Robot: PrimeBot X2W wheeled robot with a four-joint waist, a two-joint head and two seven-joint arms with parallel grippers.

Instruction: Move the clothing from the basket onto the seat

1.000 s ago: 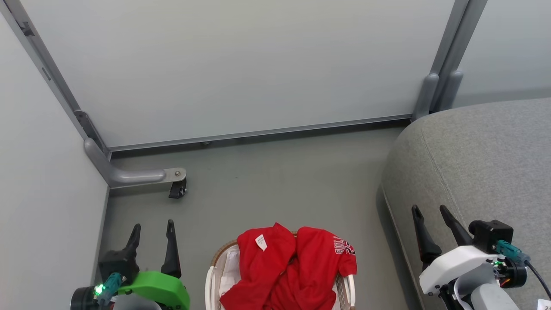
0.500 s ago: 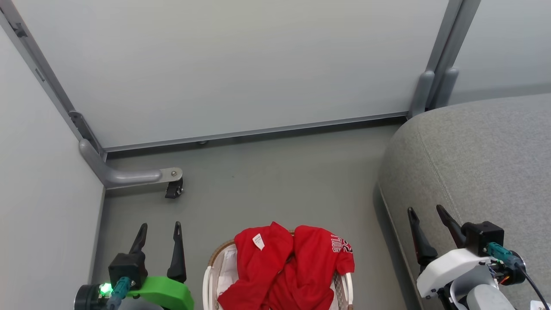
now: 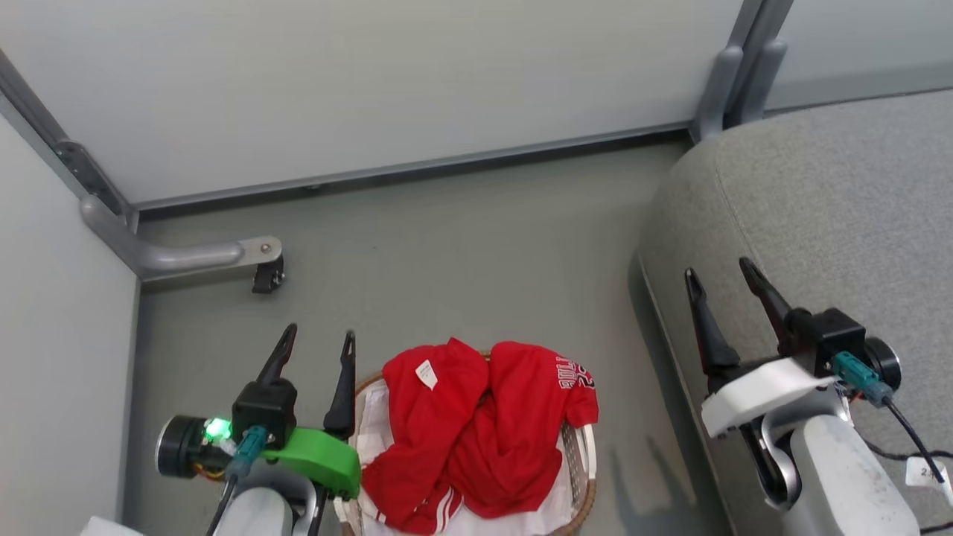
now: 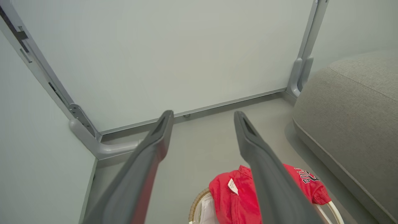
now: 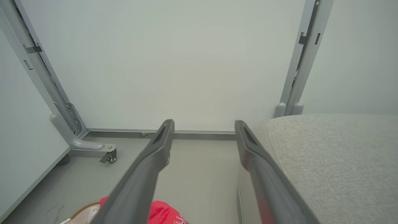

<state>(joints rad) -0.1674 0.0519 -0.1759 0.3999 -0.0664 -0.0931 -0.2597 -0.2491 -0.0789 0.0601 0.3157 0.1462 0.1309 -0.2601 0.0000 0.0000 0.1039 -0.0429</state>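
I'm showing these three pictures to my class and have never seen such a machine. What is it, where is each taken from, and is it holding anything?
It is a wheeled robot with two arms. The picture showing both arms comes from a camera on its head, looking down; the other two come from wrist cameras, looking along each arm's two dark fingers. On the floor stands a basket heaped with red clothing; a grey seat is to the robot's right. The left gripper and right gripper are both open, holding nothing.
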